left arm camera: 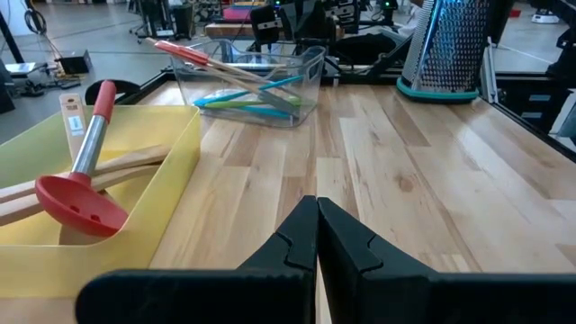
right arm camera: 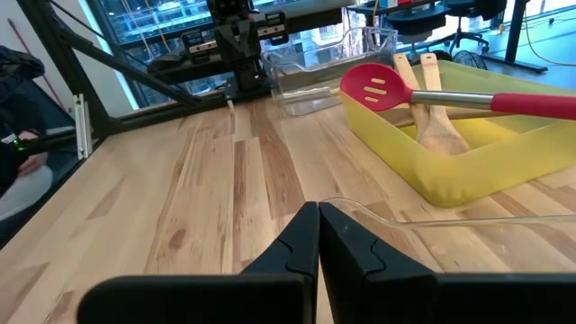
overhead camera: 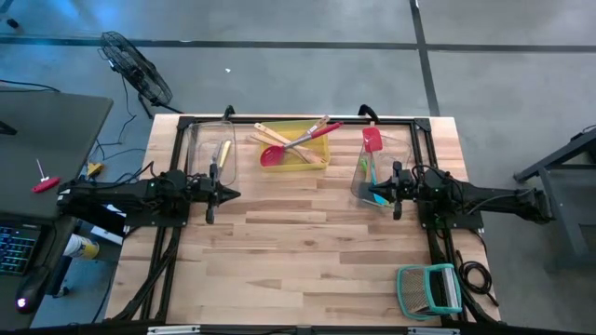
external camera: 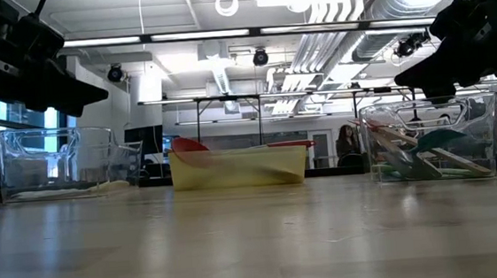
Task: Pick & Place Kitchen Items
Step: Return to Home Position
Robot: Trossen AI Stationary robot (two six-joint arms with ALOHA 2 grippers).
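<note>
Left gripper (left arm camera: 317, 211) closed, right gripper (right arm camera: 319, 216) closed, seemingly hovering

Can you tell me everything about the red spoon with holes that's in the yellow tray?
The red spoon has a round bowl with slots cut in it that looks like plastic, a shiny metal neck, and a red grip at the end. It lies slanted in the yellow tray, with its bowl inside. Its neck crosses over the wooden spoons, and its grip sticks out past the tray's rim. Nothing is holding it.
</note>
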